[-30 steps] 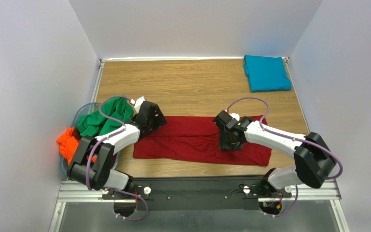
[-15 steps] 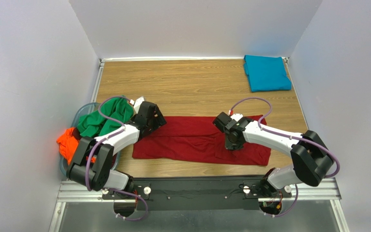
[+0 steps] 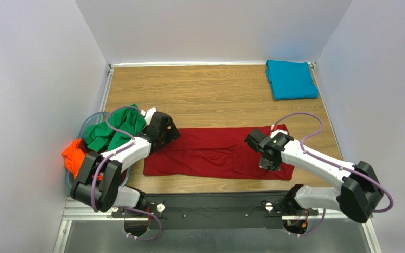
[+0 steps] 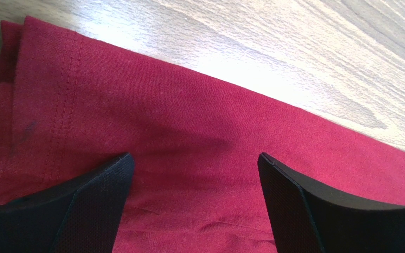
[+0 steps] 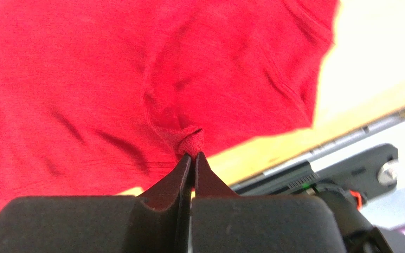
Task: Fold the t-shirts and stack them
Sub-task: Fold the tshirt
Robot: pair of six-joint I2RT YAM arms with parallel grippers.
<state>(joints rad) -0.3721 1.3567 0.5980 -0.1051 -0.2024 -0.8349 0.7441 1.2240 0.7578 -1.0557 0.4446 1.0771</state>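
Note:
The dark red t-shirt (image 3: 210, 153) lies in a long flat band across the near middle of the table. My left gripper (image 3: 171, 134) hovers over the shirt's left end. In the left wrist view its jaws (image 4: 194, 168) stand wide open over the red cloth (image 4: 189, 116), holding nothing. My right gripper (image 3: 269, 164) is low at the shirt's near right edge. In the right wrist view it (image 5: 191, 156) is shut on a small pinched fold of the red shirt (image 5: 109, 79). A folded teal-blue t-shirt (image 3: 291, 79) rests at the back right corner.
A green t-shirt (image 3: 114, 129) and an orange one (image 3: 73, 154) are heaped in a clear tub (image 3: 81, 128) at the table's left edge. White walls enclose three sides. The black base rail (image 3: 215, 203) runs along the near edge, close to the right gripper.
My right gripper has closed on a fold of the red shirt and shifted right and nearer, toward the shirt's front right edge. The left arm has hardly moved.

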